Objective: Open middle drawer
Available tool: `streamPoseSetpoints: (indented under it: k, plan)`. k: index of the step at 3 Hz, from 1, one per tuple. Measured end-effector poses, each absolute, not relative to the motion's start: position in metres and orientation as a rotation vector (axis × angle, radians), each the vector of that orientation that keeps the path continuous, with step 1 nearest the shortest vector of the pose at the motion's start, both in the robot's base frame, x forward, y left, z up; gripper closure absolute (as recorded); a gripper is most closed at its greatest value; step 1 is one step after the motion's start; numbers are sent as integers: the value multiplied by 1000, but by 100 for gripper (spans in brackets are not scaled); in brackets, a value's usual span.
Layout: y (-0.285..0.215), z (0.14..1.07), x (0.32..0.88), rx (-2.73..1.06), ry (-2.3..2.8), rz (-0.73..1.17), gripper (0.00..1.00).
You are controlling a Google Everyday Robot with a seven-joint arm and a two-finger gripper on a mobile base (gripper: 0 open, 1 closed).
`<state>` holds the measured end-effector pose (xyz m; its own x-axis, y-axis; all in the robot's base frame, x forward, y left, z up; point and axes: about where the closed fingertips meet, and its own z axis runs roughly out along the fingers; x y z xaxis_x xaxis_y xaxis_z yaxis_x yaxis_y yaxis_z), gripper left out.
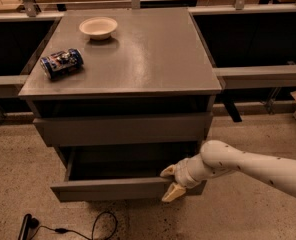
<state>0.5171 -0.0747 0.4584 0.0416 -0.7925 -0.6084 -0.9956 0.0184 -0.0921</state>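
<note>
The middle drawer (113, 189) is a grey-brown flat front under the top drawer (123, 129). It stands pulled out toward me, and its dark inside (128, 161) shows. My gripper (170, 182) is at the right end of this front. One cream finger lies over the front's top edge and the other lies against its face, so it hooks the front. My white arm (248, 166) comes in from the right. The bottom drawer is hidden under the pulled-out front.
A white bowl (98, 27) and a blue can (61, 63) lying on its side sit on the cabinet top (148, 59). A black cable (88, 226) lies on the speckled floor in front. Dark shelving flanks the cabinet on both sides.
</note>
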Motion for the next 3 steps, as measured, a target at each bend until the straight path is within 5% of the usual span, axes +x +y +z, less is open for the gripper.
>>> streamPoseSetpoints:
  k: [1, 2, 3]
  plan:
    - [-57, 482, 472, -1827, 1722, 697, 15]
    - [-45, 491, 443, -1849, 1696, 782, 13]
    - [-40, 499, 440, -1867, 1693, 776, 28]
